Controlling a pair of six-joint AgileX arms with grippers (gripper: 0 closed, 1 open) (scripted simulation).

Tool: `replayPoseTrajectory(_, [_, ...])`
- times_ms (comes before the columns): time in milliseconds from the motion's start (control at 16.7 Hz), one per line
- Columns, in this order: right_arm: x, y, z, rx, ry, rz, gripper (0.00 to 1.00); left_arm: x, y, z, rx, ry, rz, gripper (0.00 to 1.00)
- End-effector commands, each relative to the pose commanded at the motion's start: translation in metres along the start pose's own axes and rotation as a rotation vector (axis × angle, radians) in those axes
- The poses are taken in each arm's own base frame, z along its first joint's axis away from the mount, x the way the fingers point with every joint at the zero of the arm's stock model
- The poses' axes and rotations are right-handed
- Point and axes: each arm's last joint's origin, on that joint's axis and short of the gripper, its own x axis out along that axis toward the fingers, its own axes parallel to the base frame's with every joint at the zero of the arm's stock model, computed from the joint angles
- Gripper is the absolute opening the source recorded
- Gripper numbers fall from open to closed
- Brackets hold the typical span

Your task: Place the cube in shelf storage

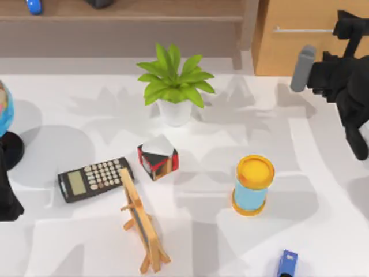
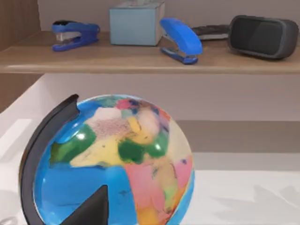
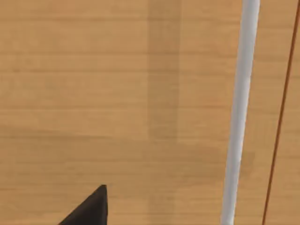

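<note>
The cube is on the table, beside the calculator. The shelf storage [image 1: 132, 12] is a long brown wooden board along the table's far edge; in the left wrist view the shelf storage [image 2: 140, 60] carries several items. My right gripper [image 1: 350, 26] hovers at the far right, in front of the light-wood drawer [image 1: 300, 52], close to its metal bar handle [image 3: 240, 108]. My left arm [image 1: 7, 199] is parked at the table's left edge, beside the globe [image 2: 117, 164].
On the table stand a potted plant [image 1: 174, 86], a red, black and white block [image 1: 157, 160], a calculator [image 1: 95, 179], a wooden easel [image 1: 141, 222], a yellow-capped blue cylinder [image 1: 252, 184] and a blue toy [image 1: 286, 264]. Two blue staplers [image 2: 180, 40], a box [image 2: 136, 22] and a headset [image 2: 262, 36] sit on the shelf.
</note>
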Motion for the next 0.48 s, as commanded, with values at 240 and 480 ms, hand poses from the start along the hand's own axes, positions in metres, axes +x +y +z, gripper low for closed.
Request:
replayPoseTrajectory(240, [0.017,0.000,0.001,0.000,0.000,0.000,1.00,0.000,0.000,0.000,0.000,0.000,0.000,1.00])
replayPoseTrajectory(480, [0.019,0.000,0.001,0.000,0.000,0.000,1.00,0.000,0.000,0.000,0.000,0.000,0.000,1.00])
